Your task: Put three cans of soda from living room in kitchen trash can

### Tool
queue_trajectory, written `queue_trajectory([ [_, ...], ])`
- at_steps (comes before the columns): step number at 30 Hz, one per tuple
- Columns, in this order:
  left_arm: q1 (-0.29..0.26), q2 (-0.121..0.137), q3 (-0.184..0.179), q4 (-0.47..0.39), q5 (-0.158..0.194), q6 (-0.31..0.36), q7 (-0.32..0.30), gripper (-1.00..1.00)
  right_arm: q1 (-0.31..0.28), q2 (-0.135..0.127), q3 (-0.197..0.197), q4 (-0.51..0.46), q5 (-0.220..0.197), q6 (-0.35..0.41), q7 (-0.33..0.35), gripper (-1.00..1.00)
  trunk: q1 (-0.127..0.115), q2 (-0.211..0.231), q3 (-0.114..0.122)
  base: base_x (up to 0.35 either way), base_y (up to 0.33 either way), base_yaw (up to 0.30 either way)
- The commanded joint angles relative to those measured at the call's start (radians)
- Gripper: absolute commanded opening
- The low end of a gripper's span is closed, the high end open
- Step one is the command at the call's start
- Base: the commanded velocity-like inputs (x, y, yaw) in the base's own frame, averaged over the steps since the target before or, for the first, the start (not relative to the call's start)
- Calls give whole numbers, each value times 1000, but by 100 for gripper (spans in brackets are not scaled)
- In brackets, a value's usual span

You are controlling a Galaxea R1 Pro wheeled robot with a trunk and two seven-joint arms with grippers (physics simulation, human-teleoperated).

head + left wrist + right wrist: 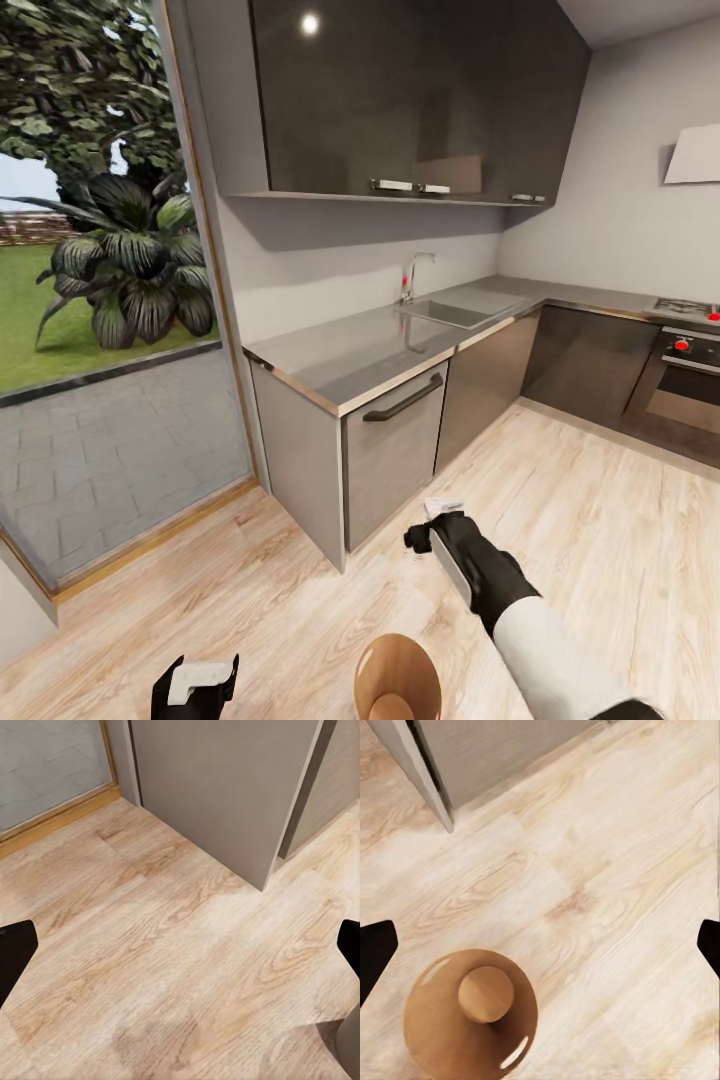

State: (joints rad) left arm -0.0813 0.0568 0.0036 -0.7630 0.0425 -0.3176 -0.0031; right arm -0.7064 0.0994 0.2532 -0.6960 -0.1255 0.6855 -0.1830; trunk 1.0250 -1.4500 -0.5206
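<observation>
Round brown trash can [397, 680] on kitchen floor [600, 520].

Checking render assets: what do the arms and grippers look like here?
Right arm: white forearm shell, black wrist section with a white stripe, black right gripper. Left gripper: black with a white block on top. In the wrist views, the fingers are plain black.

Brown bin [397, 678], 6 o'clock in the head view: cut by the lower edge; inside looks empty. Same bin [470, 1016] in the right wrist view: base visible.
Left gripper [196, 686], 7 o'clock: lower part cropped.
Left gripper fingertips [15, 952]: clipped at both side edges.
Right gripper fingertips [376, 949]: clipped likewise.
Oven [683, 385], 3 o'clock: cropped by the right edge.
Bench [370, 345]: far run past the stove cut off.
</observation>
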Motion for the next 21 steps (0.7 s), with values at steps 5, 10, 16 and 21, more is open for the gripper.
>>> queue_trajectory([
  [5, 0, -1, 0, -1, 0, 1, 1, 100, -259, 1, -3, 414, -92, 27, 1, 100, 0, 0, 0, 0, 0, 0],
  [10, 0, -1, -2, -8, 3, 1, -1, 100, -308, 2, -3, 500, -114, 67, 1, 100, 0, 0, 0, 0, 0, 0],
  [16, 0, 0, -8, -16, 5, 1, -7, 100, -323, 2, -3, 548, -120, 142, 1, 100, 0, 0, 0, 0, 0, 0],
  [21, 0, -1, -9, -21, 5, 3, -9, 100, -327, -2, -2, 549, -111, 243, 1, 100, 0, 0, 0, 0, 0, 0],
])
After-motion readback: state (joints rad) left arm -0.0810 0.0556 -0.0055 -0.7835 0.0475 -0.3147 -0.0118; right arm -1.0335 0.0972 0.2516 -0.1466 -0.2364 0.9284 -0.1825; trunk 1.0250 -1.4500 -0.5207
